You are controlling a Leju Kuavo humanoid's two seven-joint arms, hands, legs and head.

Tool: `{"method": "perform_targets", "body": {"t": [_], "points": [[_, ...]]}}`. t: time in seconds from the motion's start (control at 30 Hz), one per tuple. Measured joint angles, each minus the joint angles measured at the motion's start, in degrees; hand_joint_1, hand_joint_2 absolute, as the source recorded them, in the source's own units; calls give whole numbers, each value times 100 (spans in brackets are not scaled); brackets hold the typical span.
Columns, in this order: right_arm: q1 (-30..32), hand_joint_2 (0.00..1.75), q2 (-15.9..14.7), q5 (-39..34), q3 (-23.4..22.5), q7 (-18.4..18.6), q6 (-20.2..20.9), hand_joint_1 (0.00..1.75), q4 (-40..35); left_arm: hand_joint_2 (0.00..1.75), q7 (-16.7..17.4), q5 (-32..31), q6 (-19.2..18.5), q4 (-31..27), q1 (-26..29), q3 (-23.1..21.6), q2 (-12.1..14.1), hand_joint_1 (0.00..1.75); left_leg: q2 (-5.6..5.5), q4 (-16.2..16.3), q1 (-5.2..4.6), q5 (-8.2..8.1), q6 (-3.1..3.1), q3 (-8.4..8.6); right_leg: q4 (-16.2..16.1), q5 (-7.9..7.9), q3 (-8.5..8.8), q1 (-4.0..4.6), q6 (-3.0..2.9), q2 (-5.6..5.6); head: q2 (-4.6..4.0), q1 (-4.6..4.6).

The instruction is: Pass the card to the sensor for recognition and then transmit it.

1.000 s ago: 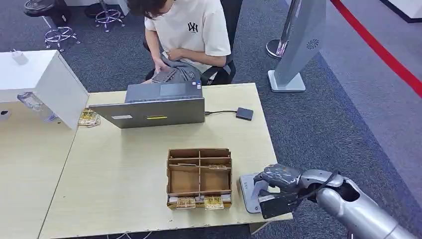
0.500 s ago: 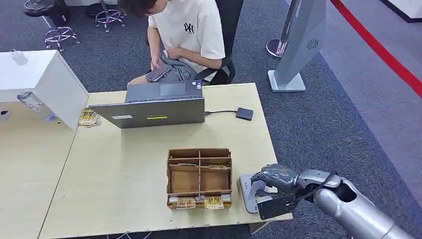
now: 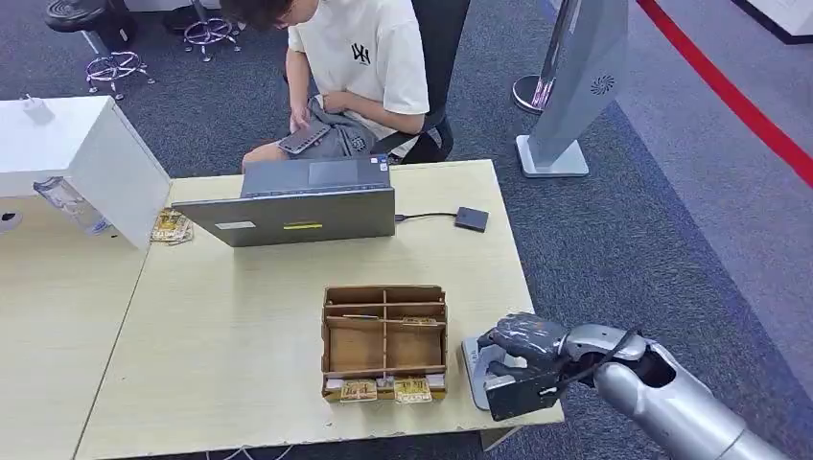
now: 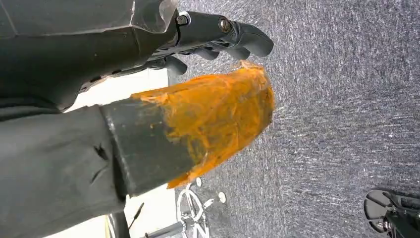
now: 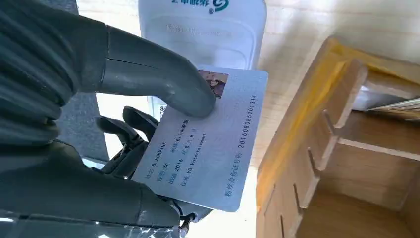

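Card [image 5: 208, 141] pinched by right hand [image 3: 519, 343] over partly hidden sensor [image 5: 210, 29]; left hand [image 4: 218, 37] open.

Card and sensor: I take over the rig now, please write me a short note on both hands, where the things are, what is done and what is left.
Right hand: holds the card between thumb and fingers, over the white sensor at the table's near right corner, beside the wooden box.
Left hand: hangs over the carpet, nothing in it; it is open.
Done: card picked up and brought to the sensor.
Left: whether the read is finished cannot be told; then pass the card on. A person sits behind the laptop.
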Motion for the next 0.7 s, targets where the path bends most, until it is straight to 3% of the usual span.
{"method": "perform_targets", "body": {"t": [0.7], "points": [[-299,175,103,398,229,236,-100,175,632,0,260,-2,-74,0,13,85,-98,0,0,1,0,0,0,7,0,0,6,0,1,0,0,0]]}}
